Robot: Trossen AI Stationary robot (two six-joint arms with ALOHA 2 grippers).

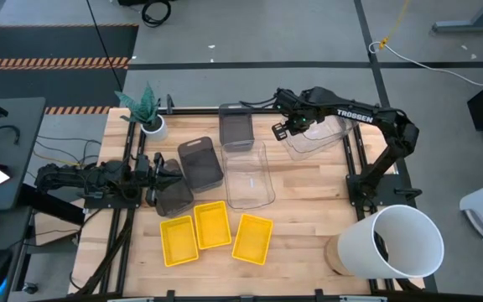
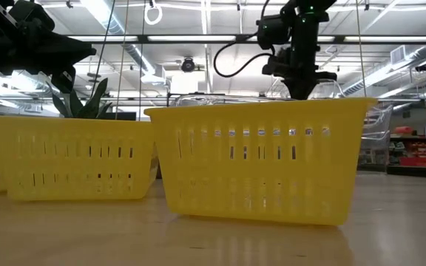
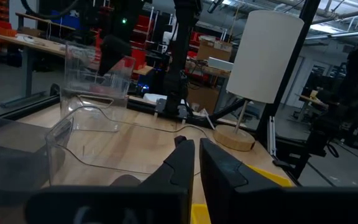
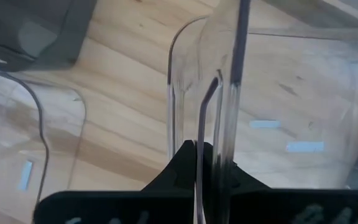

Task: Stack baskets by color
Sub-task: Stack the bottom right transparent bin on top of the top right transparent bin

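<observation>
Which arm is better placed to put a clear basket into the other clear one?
The right. Its gripper is shut on a clear basket and holds it near the clear basket on the table. The left gripper is at a grey basket.

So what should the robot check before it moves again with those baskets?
1. Right gripper shut on the wall of the clear basket: ok, the wall sits between its fingers.
2. Left gripper shut on the dark grey basket: cannot tell, no rim shows between its fingers in the left wrist view.
3. The other clear basket, a likely place to stack, lying empty: ok.
4. Clear basket lifted off the table: cannot tell.
5. Yellow baskets stacked: not ok, all three lie side by side.
6. White lamp out of the right arm's way: ok, it stands at the table's corner.
</observation>
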